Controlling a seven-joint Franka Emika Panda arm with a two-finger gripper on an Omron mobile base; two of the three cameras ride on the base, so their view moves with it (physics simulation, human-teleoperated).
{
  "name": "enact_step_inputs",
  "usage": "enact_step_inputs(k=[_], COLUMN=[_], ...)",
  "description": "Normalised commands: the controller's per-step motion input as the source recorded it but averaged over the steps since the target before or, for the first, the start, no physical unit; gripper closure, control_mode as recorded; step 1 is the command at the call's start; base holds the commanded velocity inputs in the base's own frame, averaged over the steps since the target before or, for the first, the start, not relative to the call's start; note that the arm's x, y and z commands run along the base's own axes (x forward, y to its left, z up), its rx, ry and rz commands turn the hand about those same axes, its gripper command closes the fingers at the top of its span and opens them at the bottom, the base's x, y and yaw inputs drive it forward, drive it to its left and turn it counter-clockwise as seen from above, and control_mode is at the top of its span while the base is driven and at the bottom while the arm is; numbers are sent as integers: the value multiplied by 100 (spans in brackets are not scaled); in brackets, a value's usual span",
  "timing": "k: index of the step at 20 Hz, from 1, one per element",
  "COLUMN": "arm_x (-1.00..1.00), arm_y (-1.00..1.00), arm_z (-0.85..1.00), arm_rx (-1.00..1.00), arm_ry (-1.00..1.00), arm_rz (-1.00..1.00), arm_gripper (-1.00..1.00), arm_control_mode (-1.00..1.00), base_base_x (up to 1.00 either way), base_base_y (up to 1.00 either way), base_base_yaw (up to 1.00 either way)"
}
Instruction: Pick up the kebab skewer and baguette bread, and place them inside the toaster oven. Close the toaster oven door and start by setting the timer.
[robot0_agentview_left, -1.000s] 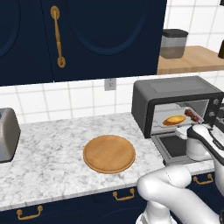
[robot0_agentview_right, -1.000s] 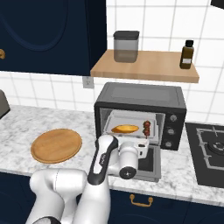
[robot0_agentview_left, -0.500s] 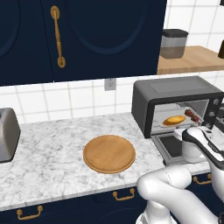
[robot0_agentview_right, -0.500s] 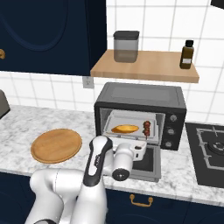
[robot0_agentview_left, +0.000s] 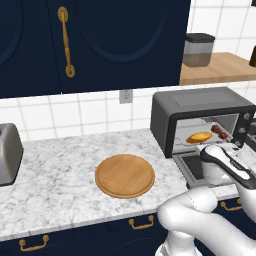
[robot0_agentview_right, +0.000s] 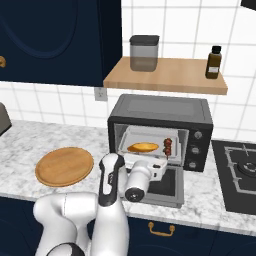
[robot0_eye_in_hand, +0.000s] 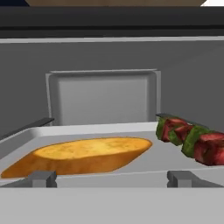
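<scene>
Two of the task's things already lie inside the toaster oven: the baguette bread rests on the pale tray toward the 9 o'clock side of the cavity, and the kebab skewer sits just beside it toward 3 o'clock, the two close but apart in the hand view, where the bread stretches across the front of the tray and the skewer angles off to the 3 o'clock edge. Loading therefore looks done, and the step in hand is, by my reading, the shutting of the toaster oven door, which hangs dropped open and flat in front of the cavity, out over the counter. The pincer points straight into the oven mouth from just in front of it; its two grey tips stand well apart with nothing between them. The next move probably calls for pushing the hand forward to slide the tray further into the oven, then getting under or behind the door's front edge where the bar handle should be, and swinging it up until it meets the oven face; only then can the knobs on the 3 o'clock side of the front be reached for the timer. Away at 9 o'clock on the counter, the round wooden plate holds nothing. On the shelf above, a lidded grey canister and a dark bottle stand well apart.
</scene>
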Motion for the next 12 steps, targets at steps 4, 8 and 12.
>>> enact_step_inputs(k=[4,8,12], arm_x=[20,20,23], arm_y=[0,0,0], arm_z=[-18,-13,0], arm_rx=[0,0,0], arm_ry=[0,0,0], arm_rz=[0,0,0], arm_gripper=[-100,-100,-100], arm_control_mode=[-100,-100,-100], base_base_x=[0,0,0], base_base_y=[0,0,0], base_base_yaw=[0,0,0])
